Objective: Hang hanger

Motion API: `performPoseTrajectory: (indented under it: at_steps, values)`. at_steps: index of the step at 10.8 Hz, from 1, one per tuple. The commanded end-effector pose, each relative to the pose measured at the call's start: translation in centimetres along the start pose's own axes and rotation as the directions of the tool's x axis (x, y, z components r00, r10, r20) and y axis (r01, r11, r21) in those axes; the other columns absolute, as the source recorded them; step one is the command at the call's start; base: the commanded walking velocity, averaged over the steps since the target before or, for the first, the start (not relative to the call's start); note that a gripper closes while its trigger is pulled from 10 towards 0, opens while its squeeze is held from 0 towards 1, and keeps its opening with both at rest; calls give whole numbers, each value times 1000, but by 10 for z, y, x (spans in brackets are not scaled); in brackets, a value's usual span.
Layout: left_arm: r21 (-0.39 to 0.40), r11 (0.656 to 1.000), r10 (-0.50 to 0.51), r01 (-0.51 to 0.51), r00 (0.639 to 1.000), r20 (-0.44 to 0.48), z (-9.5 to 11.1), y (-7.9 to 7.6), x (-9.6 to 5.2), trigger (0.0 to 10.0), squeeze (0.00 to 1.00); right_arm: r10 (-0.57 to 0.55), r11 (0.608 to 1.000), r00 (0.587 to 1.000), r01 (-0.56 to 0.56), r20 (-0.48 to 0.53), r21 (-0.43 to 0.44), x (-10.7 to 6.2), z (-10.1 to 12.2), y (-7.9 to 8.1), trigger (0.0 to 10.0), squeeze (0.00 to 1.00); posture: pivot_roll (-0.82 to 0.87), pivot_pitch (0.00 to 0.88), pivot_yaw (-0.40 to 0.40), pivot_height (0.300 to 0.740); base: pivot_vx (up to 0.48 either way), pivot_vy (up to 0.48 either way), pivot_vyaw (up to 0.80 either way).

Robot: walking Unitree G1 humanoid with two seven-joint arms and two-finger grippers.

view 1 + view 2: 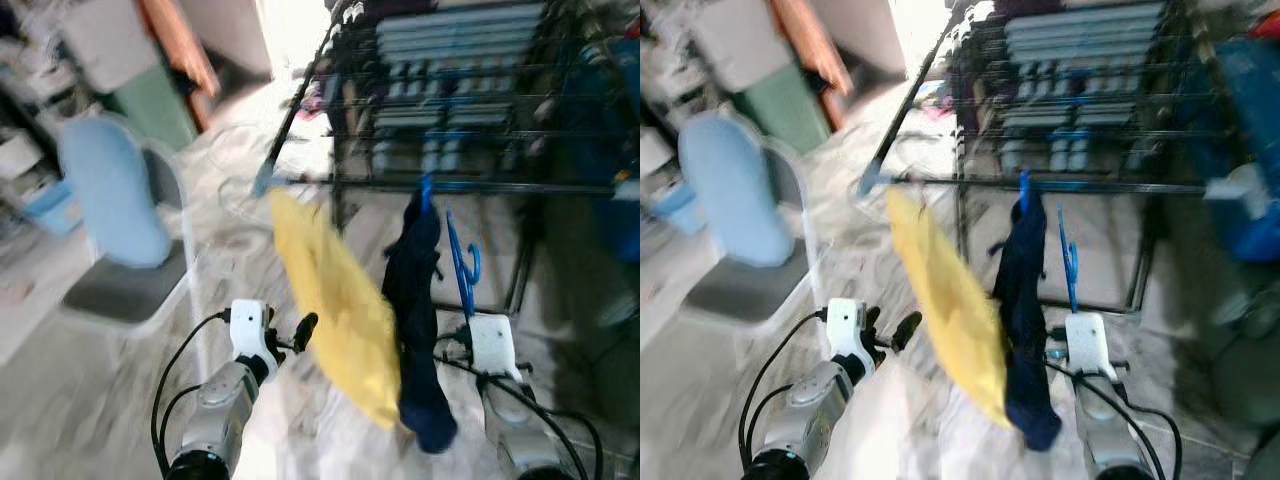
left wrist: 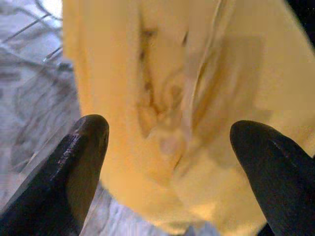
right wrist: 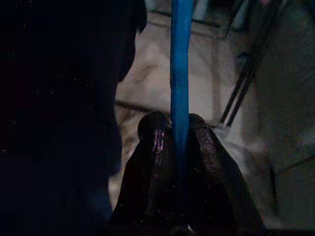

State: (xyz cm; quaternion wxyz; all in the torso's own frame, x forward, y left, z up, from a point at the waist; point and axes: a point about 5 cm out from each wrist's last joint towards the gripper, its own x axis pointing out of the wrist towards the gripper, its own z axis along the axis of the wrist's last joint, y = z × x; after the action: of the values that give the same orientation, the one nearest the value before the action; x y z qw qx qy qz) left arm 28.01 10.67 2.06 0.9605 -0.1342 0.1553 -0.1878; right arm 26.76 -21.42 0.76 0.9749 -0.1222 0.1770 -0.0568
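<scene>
Right jaws [image 3: 179,130] clamped on thin blue hanger [image 3: 180,64], left jaws [image 2: 172,142] apart at yellow cloth [image 2: 197,98]

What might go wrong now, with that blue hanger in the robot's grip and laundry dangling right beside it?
The right gripper pinches only a thin bar of the blue hanger, so it may twist or slip on the way to the drying rack.

The dark garment hangs right beside it, and the hook could snag it.

The left gripper, jaws open, sits close to the yellow garment and may catch it.
</scene>
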Motion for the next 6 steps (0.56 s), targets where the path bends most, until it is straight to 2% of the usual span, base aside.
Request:
performPoseTrajectory:
  at_steps: [1, 4, 6]
  values:
    - [18, 1000, 22, -22, 1000, -7, 1, 7, -4, 10000, 0, 18, 1000, 1000, -18, 16, 16, 0, 3, 6, 10000, 0, -243, 0, 210, 740, -480, 0, 0]
    - [24, 999, 27, -27, 1000, -13, 0, 8, -5, 10000, 0, 20, 1000, 1000, -20, 18, 15, 1, 5, 5, 10000, 0, -238, 0, 207, 740, -480, 0, 0]
    - [15, 1000, 22, -23, 1000, 13, 3, 9, -7, 10000, 0, 23, 1000, 1000, -23, 22, 15, 1, 6, 5, 10000, 0, -235, 0, 203, 740, 0, 0, 0]
